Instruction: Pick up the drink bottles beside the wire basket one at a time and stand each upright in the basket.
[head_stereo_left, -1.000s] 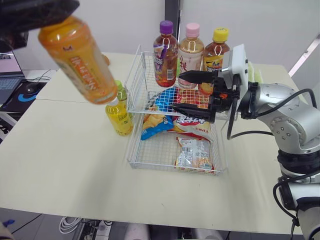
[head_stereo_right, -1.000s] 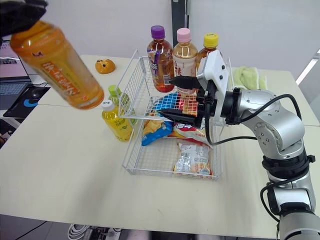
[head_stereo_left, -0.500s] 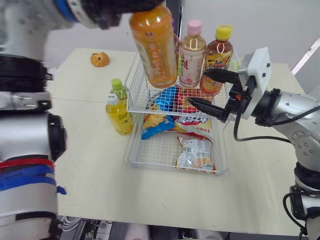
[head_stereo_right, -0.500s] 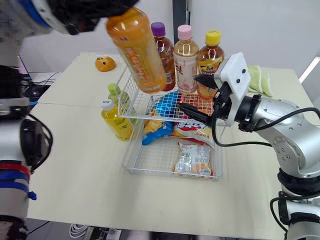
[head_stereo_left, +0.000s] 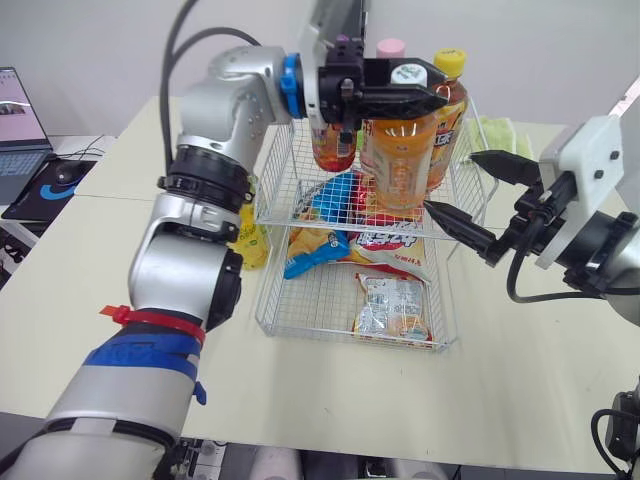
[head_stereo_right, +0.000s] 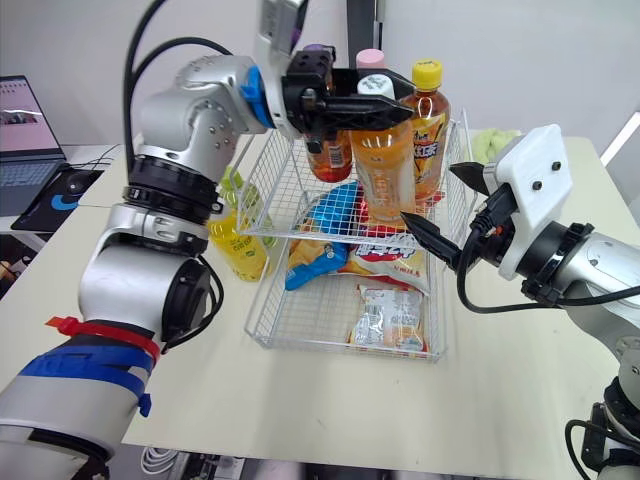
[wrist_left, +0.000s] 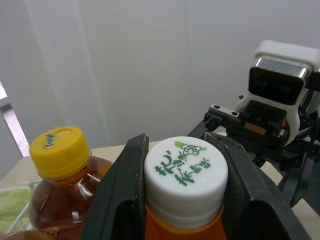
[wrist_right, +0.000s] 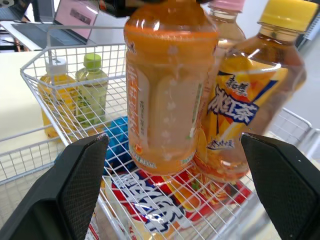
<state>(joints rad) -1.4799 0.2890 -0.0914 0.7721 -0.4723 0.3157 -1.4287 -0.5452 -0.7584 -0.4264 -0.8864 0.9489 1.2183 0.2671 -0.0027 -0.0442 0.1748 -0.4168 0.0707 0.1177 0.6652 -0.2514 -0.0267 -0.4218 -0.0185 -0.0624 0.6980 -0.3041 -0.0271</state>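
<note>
My left gripper (head_stereo_left: 397, 88) is shut on the white cap (wrist_left: 185, 172) of an orange drink bottle (head_stereo_left: 398, 150). It holds the bottle upright over the far half of the wire basket (head_stereo_left: 350, 335), its base low above the snack bags. Three bottles stand at the basket's back: purple-capped (head_stereo_left: 335, 150), pink-capped (head_stereo_left: 390, 47) and yellow-capped (head_stereo_left: 448, 100). A yellow bottle (head_stereo_right: 235, 250) and a green bottle (wrist_right: 92, 87) stand on the table left of the basket, partly behind my left arm. My right gripper (head_stereo_left: 452, 180) is open at the basket's right side, with nothing between its fingers (wrist_right: 80, 190).
Snack bags (head_stereo_left: 393, 305) lie on the basket floor. A laptop (head_stereo_left: 15, 110) sits at the far left and a green cloth (head_stereo_left: 495, 135) at the back right. My left arm reaches across the basket's left wall.
My left arm has swung the orange bottle from the far left to over the basket's back and turned it upright. My right gripper has drawn back to the right, still open.
</note>
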